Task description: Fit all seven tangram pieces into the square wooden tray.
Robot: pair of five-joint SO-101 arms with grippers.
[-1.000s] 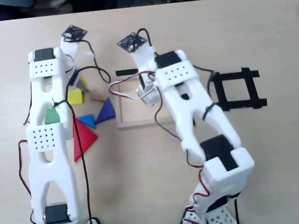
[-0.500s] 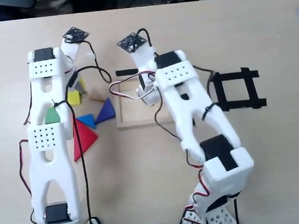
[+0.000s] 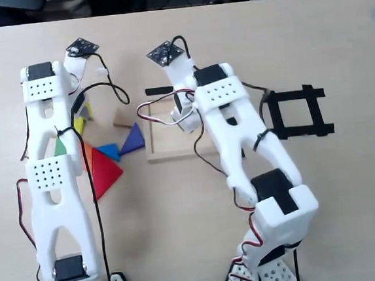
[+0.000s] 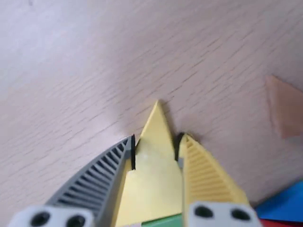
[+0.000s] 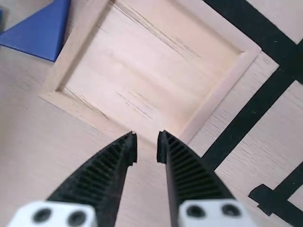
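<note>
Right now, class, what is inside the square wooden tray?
Inside the square wooden tray the floor is bare wood, no pieces. One corner runs off the right wrist view, and the right arm covers part from above.

The left tool point(image 4: 156, 140) has shifted away from the tray point(image 3: 169, 154), gripping the yellow piece point(image 4: 152, 172).
</note>
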